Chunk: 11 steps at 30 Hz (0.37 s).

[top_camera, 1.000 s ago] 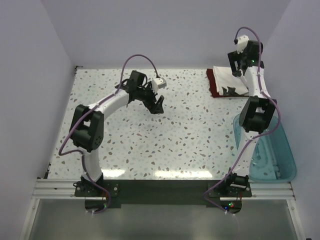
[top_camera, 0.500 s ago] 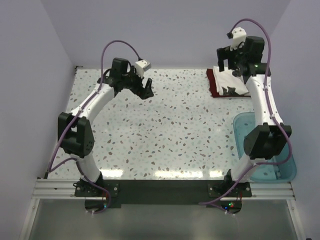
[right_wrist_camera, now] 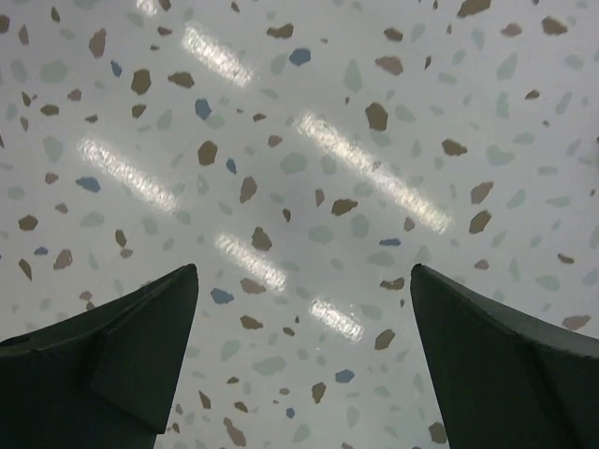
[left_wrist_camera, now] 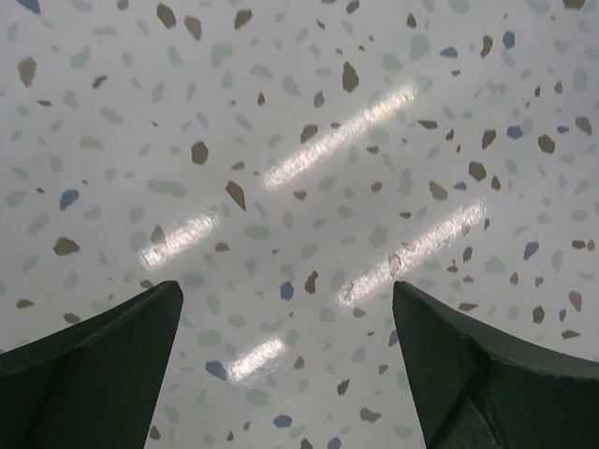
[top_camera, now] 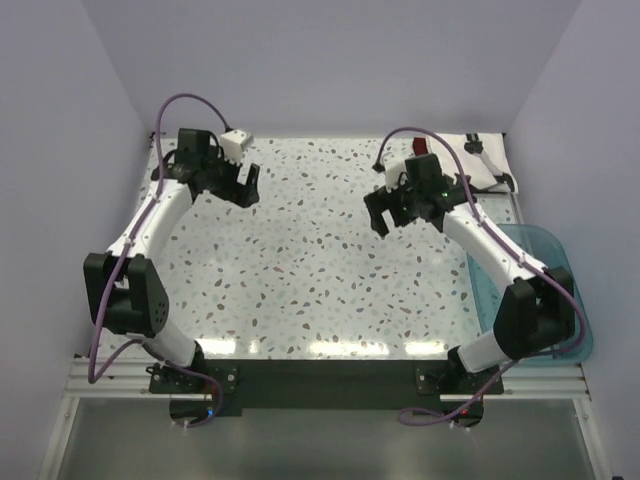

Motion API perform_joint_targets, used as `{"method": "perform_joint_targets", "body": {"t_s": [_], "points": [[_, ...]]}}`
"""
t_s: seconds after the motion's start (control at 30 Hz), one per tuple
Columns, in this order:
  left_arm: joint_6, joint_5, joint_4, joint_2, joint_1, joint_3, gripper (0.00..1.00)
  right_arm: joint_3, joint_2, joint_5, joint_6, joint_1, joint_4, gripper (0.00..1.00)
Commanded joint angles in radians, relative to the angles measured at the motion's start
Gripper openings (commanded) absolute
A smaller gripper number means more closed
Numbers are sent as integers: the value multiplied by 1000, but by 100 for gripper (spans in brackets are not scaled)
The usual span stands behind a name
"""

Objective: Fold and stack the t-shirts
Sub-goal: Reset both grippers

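Note:
The t-shirts lie stacked at the table's far right corner. The white one with a dark print [top_camera: 492, 160] is on top. A sliver of the dark red one [top_camera: 421, 148] peeks out behind my right wrist. My left gripper [top_camera: 245, 188] [left_wrist_camera: 286, 285] hovers open over bare speckled tabletop at the far left. My right gripper [top_camera: 386, 217] [right_wrist_camera: 304, 269] hangs open above the table's centre right, to the left of the stack. Neither has anything between its fingers. My right arm hides only a small part of the stack.
A translucent teal bin [top_camera: 545, 300] stands at the right edge, near the right arm's base. The speckled table [top_camera: 300, 270] meets lavender walls at the back and both sides.
My left gripper has swung from mid-table to the far left. My right gripper has left the spot above the shirt stack and come down and left over the tabletop. Both stayed open.

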Motion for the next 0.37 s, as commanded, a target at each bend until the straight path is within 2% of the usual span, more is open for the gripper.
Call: {"method": "perform_joint_targets", "body": {"t_s": [0.0, 0.13, 0.23, 0.33], "points": [[29, -53, -5, -103, -9, -129, 100, -101, -152, 3, 36, 4, 68, 99], [18, -72, 22, -171, -13, -255, 100, -255, -268, 13, 44, 5, 100, 99], [10, -75, 59, -238, -29, -356, 100, -300, -334, 18, 56, 4, 96, 98], [-4, -76, 81, -292, -36, -377, 100, -303, -368, 27, 66, 4, 85, 99]]}}
